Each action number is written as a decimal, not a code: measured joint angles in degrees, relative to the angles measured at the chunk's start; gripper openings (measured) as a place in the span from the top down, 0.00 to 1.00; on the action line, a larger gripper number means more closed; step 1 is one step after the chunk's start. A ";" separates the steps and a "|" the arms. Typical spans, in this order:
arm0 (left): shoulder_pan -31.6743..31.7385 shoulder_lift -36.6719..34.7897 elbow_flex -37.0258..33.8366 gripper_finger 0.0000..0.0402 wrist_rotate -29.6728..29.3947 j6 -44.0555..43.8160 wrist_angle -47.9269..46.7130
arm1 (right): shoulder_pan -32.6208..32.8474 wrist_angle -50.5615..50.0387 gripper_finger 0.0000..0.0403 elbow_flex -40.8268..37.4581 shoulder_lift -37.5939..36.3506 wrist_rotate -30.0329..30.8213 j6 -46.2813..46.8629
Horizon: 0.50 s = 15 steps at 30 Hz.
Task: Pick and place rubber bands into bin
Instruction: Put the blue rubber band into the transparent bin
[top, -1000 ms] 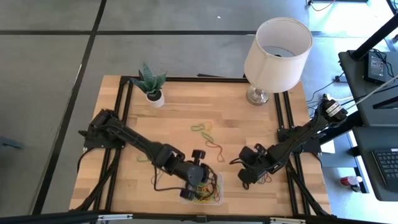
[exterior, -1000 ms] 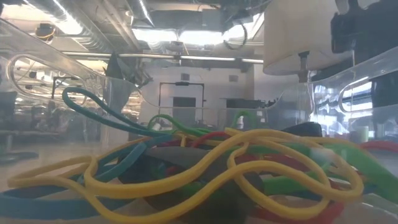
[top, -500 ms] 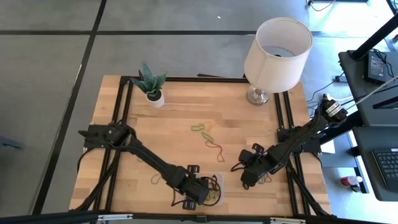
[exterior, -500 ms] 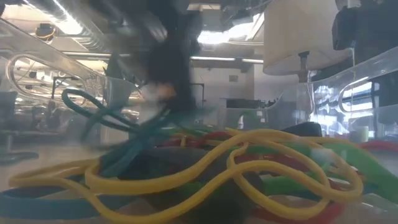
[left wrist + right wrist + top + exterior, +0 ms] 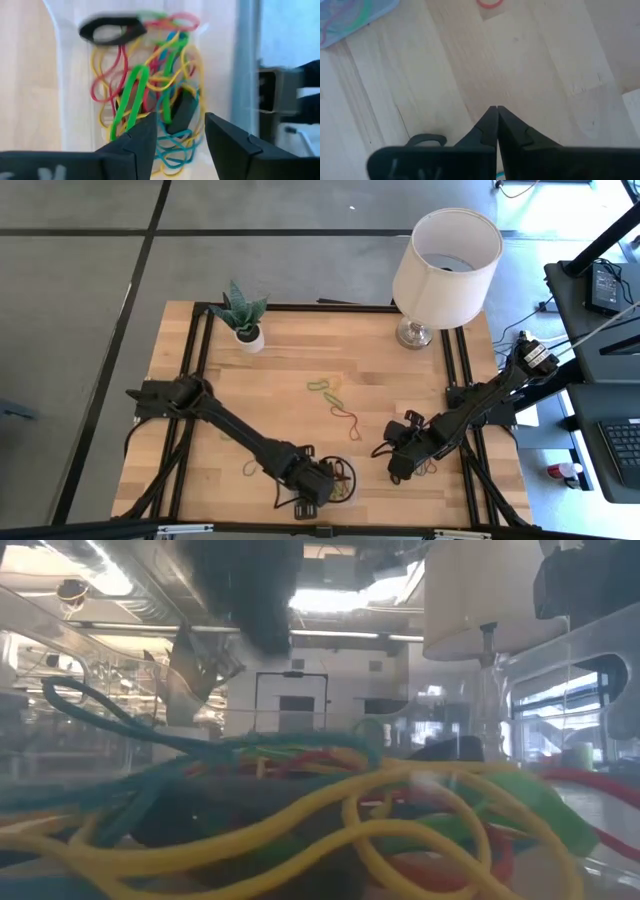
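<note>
Clear plastic bin (image 5: 70,75) at the table's near edge holds tangled rubber bands (image 5: 150,95); the left gripper (image 5: 177,135) hovers above, fingers spread and empty; the right gripper (image 5: 496,120), pressed together, waits nearby

Two dark jointed arms on black frame rails beside the lamp (image 5: 446,263). Left gripper (image 5: 178,131): matte black wedge-shaped fingers. Right gripper (image 5: 496,120): same black tapered fingers, faint embossed lettering.
</note>
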 joint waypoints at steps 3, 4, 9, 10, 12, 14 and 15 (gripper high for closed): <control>0.44 -2.55 0.19 0.60 -1.16 1.02 -0.37 | 0.00 0.00 0.98 0.00 0.00 0.02 0.04; 0.56 -3.37 0.19 0.60 -1.82 1.03 -0.65 | 0.00 0.00 0.98 0.00 0.00 0.02 0.11; 1.07 -6.93 0.23 0.69 -4.77 0.87 -5.62 | -0.01 -0.73 0.98 0.00 0.00 -0.90 4.87; 1.10 -7.70 0.15 0.72 -5.50 1.89 -6.62 | -0.03 -1.32 0.98 0.00 0.00 -1.98 6.36; 1.06 -9.60 -1.02 0.82 -7.60 5.00 -6.82 | -0.02 -2.71 0.98 0.00 -0.01 -4.81 9.74; 0.74 -11.86 -3.20 0.93 -9.57 8.90 -6.33 | 0.00 -5.00 0.98 0.00 -0.02 -7.53 14.15; 0.66 -13.09 -4.68 0.96 -10.25 10.46 -5.67 | 0.08 -6.22 0.98 -0.02 -0.02 -8.43 16.40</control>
